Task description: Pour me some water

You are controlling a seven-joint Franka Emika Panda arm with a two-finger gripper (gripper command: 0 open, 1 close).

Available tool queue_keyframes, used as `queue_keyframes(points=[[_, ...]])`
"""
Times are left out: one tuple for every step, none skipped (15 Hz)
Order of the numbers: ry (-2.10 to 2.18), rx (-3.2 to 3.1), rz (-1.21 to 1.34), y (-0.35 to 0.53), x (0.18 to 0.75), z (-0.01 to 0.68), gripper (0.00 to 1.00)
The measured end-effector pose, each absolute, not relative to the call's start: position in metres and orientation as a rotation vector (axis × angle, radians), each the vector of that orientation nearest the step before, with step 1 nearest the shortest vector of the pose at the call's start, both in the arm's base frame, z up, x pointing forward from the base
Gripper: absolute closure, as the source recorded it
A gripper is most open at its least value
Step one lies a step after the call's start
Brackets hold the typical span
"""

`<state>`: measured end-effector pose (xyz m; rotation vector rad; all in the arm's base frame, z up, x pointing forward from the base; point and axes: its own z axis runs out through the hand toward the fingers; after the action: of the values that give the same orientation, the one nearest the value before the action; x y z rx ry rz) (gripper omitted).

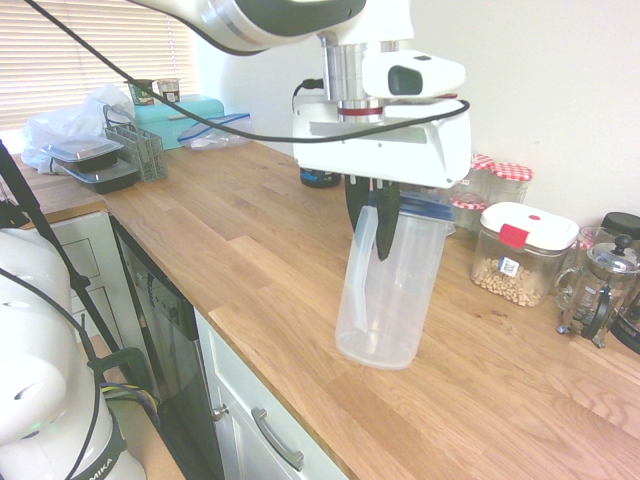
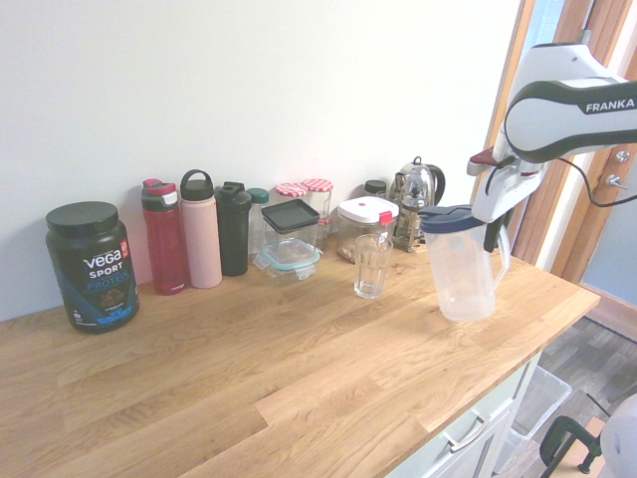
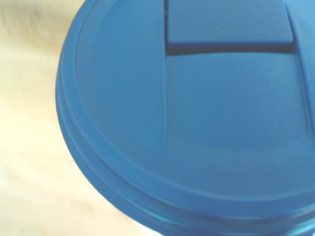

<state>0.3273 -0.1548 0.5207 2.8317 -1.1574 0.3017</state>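
Progress is judged to be at an early-to-middle stage. In the first exterior view, the clear plastic pitcher with a dark blue lid (image 1: 390,285) is seen at the centre of the frame, tilted, with its base touching or just above the wooden counter (image 1: 300,260); which of the two cannot be told. The pincer (image 1: 372,225) is closed on the pitcher's handle near the rim, directly above the vessel. No water can be made out in the pitcher.

In the second exterior view, the pitcher (image 2: 464,264) is found at the right of the frame, hanging below the pincer (image 2: 493,231), whose dark fingers are clamped on the handle side. The ribbed clear drinking glass (image 2: 371,265) stands upright at the centre of the frame, to the left of the pitcher and apart from it, and appears empty. Carrying the pitcher over to the glass and the pouring itself are judged to remain.

In the wrist view, the frame is almost filled by the blue lid (image 3: 197,123), with its raised flap at the upper right and the pale counter (image 3: 29,147) at the left.
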Motion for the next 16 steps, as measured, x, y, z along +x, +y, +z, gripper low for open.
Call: queue_keyframes(points=[[-1.203,2.831,0.361,-0.156,0.326,0.517,1.00],[-1.251,2.825,0.422,-0.158,0.324,0.513,1.00],[-1.300,2.814,0.481,-0.159,0.321,0.507,1.00],[-1.350,2.797,0.534,-0.158,0.316,0.501,1.00],[-1.409,2.774,0.577,-0.156,0.310,0.496,1.00],[-1.458,2.748,0.609,-0.153,0.301,0.493,1.00],[-1.490,2.724,0.635,-0.147,0.292,0.492,1.00],[-1.503,2.709,0.658,-0.141,0.283,0.498,1.00],[-1.506,2.709,0.675,-0.133,0.277,0.511,1.00],[-1.496,2.717,0.678,-0.122,0.271,0.522,1.00],[-1.480,2.731,0.676,-0.109,0.265,0.530,1.00],[-1.460,2.745,0.668,-0.091,0.260,0.536,1.00],[-1.434,2.760,0.656,-0.070,0.256,0.540,1.00],[-1.395,2.781,0.649,-0.046,0.252,0.544,1.00],[-1.344,2.806,0.649,-0.019,0.249,0.546,1.00],[-1.296,2.828,0.655,0.012,0.247,0.545,1.00]])
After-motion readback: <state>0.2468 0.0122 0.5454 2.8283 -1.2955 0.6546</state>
